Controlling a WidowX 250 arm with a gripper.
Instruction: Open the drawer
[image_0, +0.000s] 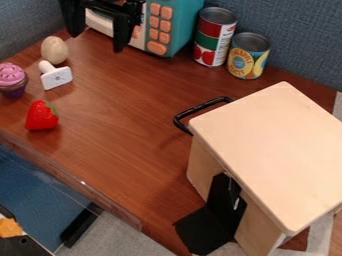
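Nearest stands a wooden cabinet (270, 150) with a black handle (199, 107), and the gripper (95, 43) hangs beyond, fingers apart.

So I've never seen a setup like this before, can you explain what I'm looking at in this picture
It's one picture, from a fixed camera looking down at a slant on a brown table. The black gripper at the top edge is the robot arm's "hand". Its two fingers are apart, with nothing visibly held.

At the right is a pale wooden box with a black handle, probably the drawer to open. Behind stand two cans and a teal toy appliance. At the left are a cupcake, an egg, a strawberry and a small white object I can't identify.
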